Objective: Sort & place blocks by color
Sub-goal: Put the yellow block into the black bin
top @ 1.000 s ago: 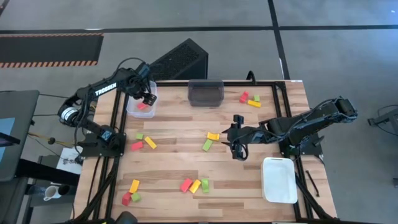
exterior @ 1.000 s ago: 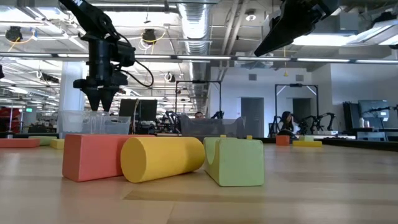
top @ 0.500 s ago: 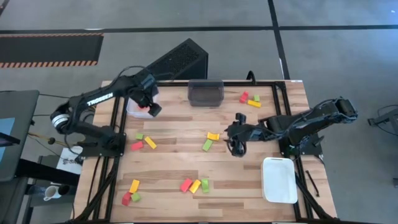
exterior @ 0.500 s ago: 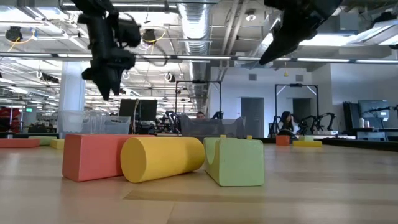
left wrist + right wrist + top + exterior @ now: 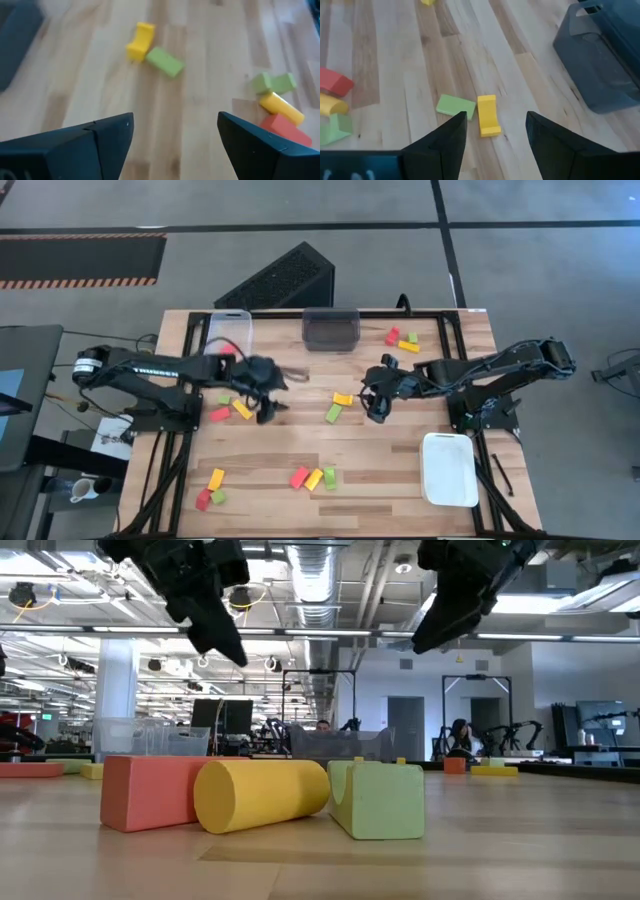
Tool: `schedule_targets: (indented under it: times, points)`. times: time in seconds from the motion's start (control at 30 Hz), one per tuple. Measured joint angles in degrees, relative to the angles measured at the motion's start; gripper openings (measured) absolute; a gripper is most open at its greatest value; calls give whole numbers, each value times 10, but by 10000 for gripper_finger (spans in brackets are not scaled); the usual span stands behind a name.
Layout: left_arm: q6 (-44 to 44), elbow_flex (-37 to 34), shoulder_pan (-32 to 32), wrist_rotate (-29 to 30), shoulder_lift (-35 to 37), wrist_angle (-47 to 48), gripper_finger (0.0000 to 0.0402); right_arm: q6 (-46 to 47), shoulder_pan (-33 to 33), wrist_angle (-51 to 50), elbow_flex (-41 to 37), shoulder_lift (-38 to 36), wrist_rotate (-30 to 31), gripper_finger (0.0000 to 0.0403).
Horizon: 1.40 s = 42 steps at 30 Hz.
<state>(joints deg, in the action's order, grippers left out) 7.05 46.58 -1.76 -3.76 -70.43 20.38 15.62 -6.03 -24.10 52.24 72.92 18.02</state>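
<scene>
Wooden table point(image 5: 290, 445), scattered blocks point(image 5: 313, 478), grey tray point(image 5: 331, 330) (far edge)

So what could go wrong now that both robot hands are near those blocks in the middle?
Both open grippers, left and right, flank the same middle pair: the yellow block and the green block. If both go for it, they might bump. Those two blocks look like they touch, so grabbing one may knock the other. The left gripper also hangs close to another yellow block and could nudge it.
</scene>
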Motion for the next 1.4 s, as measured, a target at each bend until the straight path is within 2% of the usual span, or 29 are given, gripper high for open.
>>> schedule_targets:
  times: [0.13,0.3,0.5,0.77,0.9,0.97,1.2,1.4]
  points:
    - [-26,-38,36,27,-17,-105,270,6,0,3,-1,34,-10,247]
    - [-52,-64,48,28,-36,-207,270,-2,9,34,-1,117,-31,281]
    - [-72,-67,43,32,-47,-209,284,-24,16,57,0,185,-32,301]
    - [-113,-67,22,32,-48,-229,330,-63,47,49,0,201,-80,307]
    - [-135,-63,-10,17,-94,-315,336,-82,57,16,-1,178,-81,307]
    - [-146,-34,-29,-13,-141,-343,336,-84,58,-2,0,158,-80,307]
    - [-187,124,-68,-94,-327,-313,336,-60,26,-96,-2,62,-73,307]
    - [-206,266,-68,-101,-451,-221,336,-33,-23,-78,-64,-33,-33,307]
